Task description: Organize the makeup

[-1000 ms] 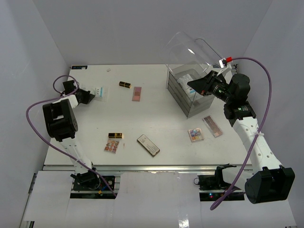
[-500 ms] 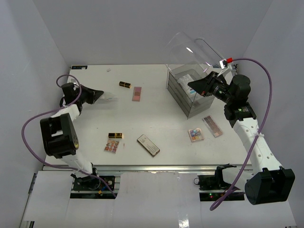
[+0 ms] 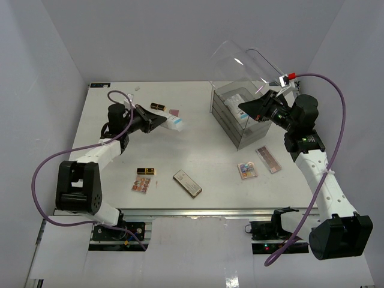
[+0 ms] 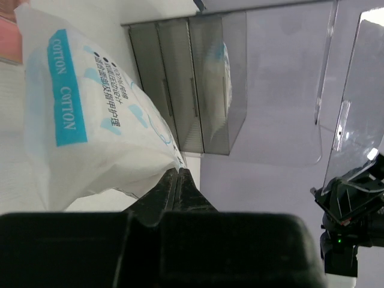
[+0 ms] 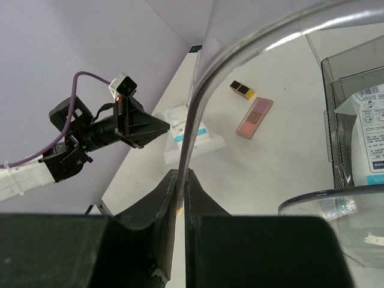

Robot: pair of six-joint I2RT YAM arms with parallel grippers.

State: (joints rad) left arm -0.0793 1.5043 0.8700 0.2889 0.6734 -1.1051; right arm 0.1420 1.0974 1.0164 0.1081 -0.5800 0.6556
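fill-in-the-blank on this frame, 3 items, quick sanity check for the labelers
1. The white packet is pinched in the left gripper; its blue print reads ____.
2. The right gripper is shut on the drawer box's clear ____.
3. ____ black-and-gold lipstick tubes lie on the table.

Missing: COTTON; lid; two.

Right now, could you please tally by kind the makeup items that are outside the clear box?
Lipstick tubes: 2
Eyeshadow palettes: 4
Long dark compact: 1
White cotton packet: 1
Total: 8
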